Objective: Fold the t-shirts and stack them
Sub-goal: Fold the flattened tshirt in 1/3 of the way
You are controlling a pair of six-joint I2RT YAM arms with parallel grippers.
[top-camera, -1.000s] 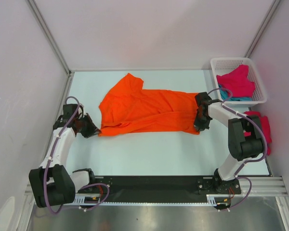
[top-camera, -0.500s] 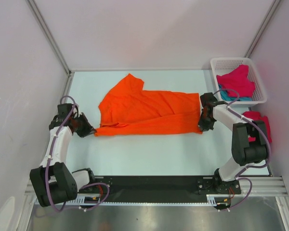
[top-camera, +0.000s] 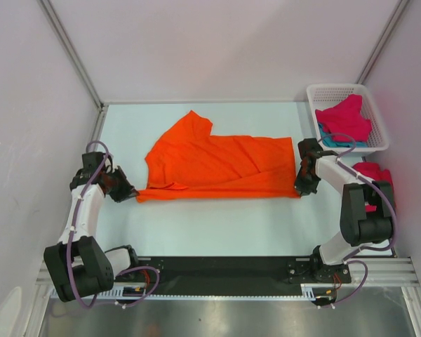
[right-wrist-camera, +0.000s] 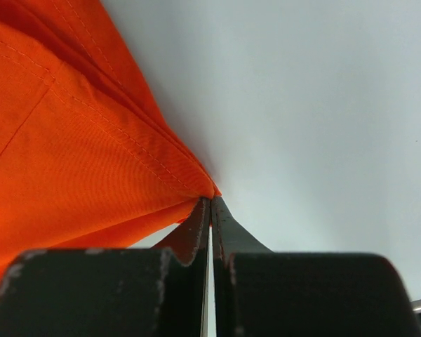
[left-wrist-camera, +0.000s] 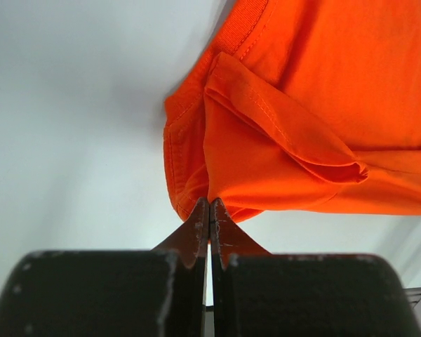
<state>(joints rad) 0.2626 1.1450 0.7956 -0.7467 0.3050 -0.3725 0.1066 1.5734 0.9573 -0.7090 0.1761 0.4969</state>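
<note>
The bright orange t-shirt [top-camera: 217,165] lies stretched across the middle of the table, one sleeve pointing to the back. My left gripper [top-camera: 131,194] is shut on its near left corner; in the left wrist view [left-wrist-camera: 210,203] the tips pinch bunched orange cloth [left-wrist-camera: 302,133]. My right gripper [top-camera: 300,188] is shut on its near right corner; in the right wrist view [right-wrist-camera: 211,202] the tips pinch the hem corner [right-wrist-camera: 77,140]. A magenta-red t-shirt [top-camera: 347,118] lies over a teal one [top-camera: 337,140] in the basket. Another magenta-red t-shirt [top-camera: 380,179] lies on the table at the right edge.
A white mesh basket [top-camera: 368,98] stands at the back right corner. White walls close the table at the back and both sides. A black rail [top-camera: 224,270] with the arm bases runs along the near edge.
Both grippers moved apart, left further left and right further right, and a little nearer. The orange t-shirt has been drawn out wider and flatter, its near edge now straight.
</note>
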